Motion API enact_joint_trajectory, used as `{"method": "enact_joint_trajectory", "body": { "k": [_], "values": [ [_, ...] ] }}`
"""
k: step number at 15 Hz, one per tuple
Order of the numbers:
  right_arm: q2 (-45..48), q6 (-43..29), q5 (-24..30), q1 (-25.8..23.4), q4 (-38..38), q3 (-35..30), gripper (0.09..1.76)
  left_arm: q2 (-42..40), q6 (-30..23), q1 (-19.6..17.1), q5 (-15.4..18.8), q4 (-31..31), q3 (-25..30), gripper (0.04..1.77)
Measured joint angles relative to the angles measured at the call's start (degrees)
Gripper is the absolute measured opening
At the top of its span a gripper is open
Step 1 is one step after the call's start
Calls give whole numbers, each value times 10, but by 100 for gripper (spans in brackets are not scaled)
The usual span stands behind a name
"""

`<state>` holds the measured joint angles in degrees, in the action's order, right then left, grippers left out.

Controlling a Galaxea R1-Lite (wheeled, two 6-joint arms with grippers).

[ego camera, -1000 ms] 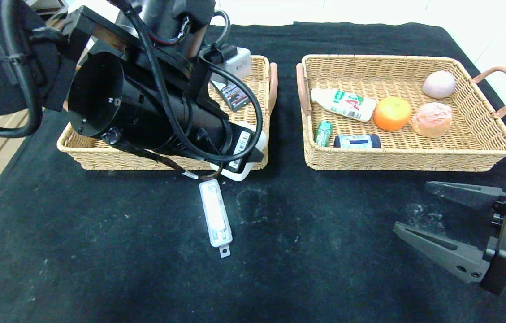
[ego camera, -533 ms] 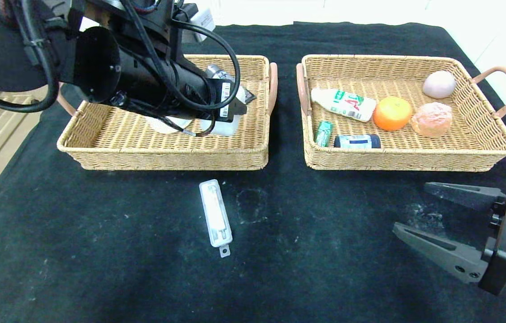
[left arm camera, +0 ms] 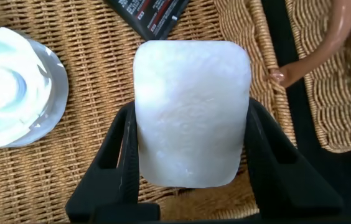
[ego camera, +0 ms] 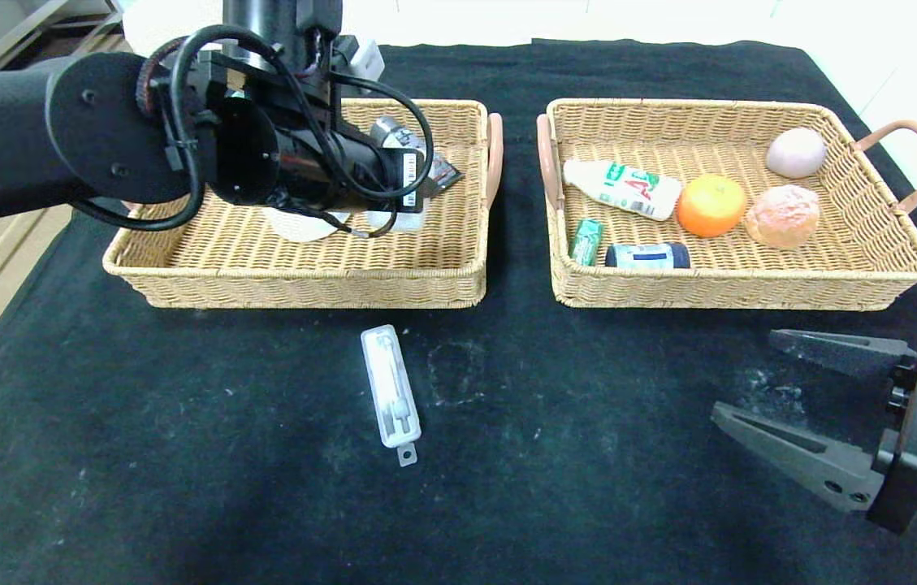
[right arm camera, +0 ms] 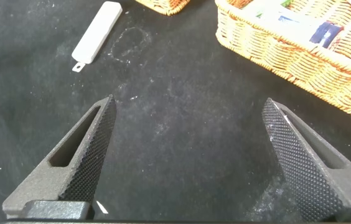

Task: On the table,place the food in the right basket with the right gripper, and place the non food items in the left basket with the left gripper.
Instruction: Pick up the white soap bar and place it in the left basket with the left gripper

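Left claw holds the soap block over the left basket

The left gripper (left arm camera: 191, 186) grips the white soap block (left arm camera: 192, 112) between its 2 fingers, above the left basket (ego camera: 296, 280), beside the white dish (left arm camera: 10, 87). The long white case (ego camera: 391, 396) lies on the table (ego camera: 182, 455), near of that basket. The right gripper (ego camera: 783, 398) hangs wide open at the near right, with the orange (ego camera: 711, 205) in the right basket (ego camera: 742, 288).

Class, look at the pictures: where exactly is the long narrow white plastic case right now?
In the head view, the white plastic case lies on the black table, just in front of the left basket, outside both baskets.
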<state>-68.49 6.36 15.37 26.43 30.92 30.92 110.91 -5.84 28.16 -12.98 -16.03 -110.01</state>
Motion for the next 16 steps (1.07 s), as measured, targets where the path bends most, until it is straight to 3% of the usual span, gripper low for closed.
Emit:
{"method": "enact_joint_trajectory", "body": {
  "k": [8,11,16],
  "values": [
    [4,0,0,1,1,0,171,40,3,-15,0,18,-23,100],
    [4,0,0,1,1,0,171,43,3,-15,0,20,-21,123],
    [4,0,0,1,0,-1,171,41,3,-15,-1,16,-19,145]
  ]
}}
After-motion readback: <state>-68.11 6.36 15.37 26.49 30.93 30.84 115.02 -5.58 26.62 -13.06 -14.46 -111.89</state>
